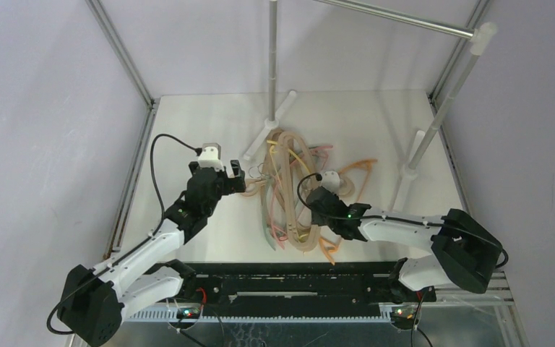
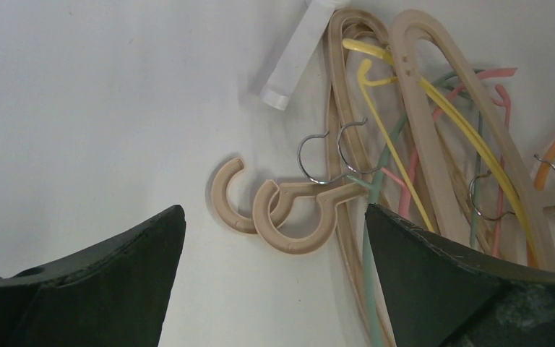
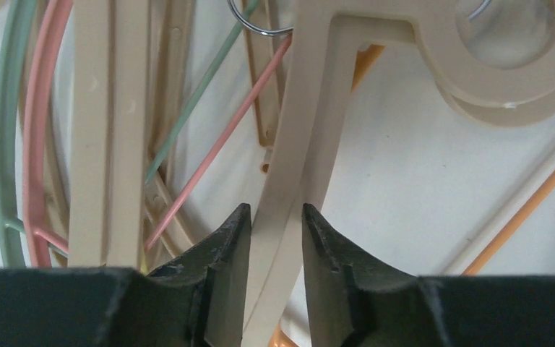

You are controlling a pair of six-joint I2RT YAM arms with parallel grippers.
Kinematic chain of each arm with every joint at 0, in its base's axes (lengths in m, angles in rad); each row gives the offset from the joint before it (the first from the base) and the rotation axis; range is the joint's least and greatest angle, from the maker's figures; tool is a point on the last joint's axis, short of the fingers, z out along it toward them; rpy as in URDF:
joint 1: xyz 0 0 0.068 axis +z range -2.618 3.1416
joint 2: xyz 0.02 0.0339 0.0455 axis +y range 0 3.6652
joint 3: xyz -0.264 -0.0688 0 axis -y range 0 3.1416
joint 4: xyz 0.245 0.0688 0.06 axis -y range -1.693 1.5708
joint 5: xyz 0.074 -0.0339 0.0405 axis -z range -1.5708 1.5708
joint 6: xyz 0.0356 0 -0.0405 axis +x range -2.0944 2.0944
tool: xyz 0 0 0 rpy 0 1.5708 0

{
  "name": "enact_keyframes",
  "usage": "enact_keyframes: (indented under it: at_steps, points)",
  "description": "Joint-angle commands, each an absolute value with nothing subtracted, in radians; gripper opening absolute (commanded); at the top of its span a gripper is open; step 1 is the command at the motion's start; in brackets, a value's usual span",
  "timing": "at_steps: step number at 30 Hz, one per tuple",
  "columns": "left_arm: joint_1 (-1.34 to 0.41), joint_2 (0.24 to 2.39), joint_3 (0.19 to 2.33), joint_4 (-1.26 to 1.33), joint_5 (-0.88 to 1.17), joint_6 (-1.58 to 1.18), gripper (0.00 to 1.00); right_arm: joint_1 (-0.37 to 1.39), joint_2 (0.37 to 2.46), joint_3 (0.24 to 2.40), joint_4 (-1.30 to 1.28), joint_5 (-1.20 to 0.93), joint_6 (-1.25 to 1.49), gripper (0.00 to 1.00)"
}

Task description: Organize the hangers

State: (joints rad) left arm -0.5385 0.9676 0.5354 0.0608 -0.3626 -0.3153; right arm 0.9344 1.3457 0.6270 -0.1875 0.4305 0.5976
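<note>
The hangers (image 1: pixel 293 188) lie in a tangled pile in the middle of the table: thick beige ones with thin orange, yellow, pink and pale-green ones. My left gripper (image 1: pixel 240 179) is open and empty at the pile's left edge. In the left wrist view it (image 2: pixel 274 210) hovers just short of two big beige hooks (image 2: pixel 289 231). My right gripper (image 1: pixel 312 198) sits over the pile's right side. In the right wrist view it (image 3: pixel 275 210) is closing on the arm of a beige hanger (image 3: pixel 311 130), below that hanger's ring-shaped hook (image 3: pixel 509 65).
The silver rail stands behind the pile on an upright post (image 1: pixel 272 58) with a white foot (image 1: pixel 267 126), which also shows in the left wrist view (image 2: pixel 293 61). A second slanted post (image 1: pixel 441 108) stands at the right. A black track (image 1: pixel 296 285) runs along the near edge.
</note>
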Motion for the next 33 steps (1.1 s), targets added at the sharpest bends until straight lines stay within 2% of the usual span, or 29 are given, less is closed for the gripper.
enact_keyframes:
  at_steps: [1,6,12,27,33]
  points:
    - [-0.545,0.948,0.528,0.084,-0.367,-0.331,0.99,0.957,1.388,0.674,-0.169,0.404,0.635,0.35]
    - [-0.545,0.957,0.528,0.085,-0.364,-0.331,0.99,0.972,1.408,0.686,-0.188,0.444,0.634,0.36]
    - [-0.545,0.966,0.534,0.079,-0.364,-0.330,0.99,0.989,1.419,0.712,-0.262,0.528,0.651,0.00]
    - [-0.546,0.959,0.542,0.060,-0.356,-0.335,0.98,1.098,1.234,0.874,-0.551,0.919,0.605,0.00]
    - [-0.551,0.949,0.544,0.057,-0.352,-0.340,0.98,1.091,1.304,1.121,-0.749,1.238,0.531,0.00]
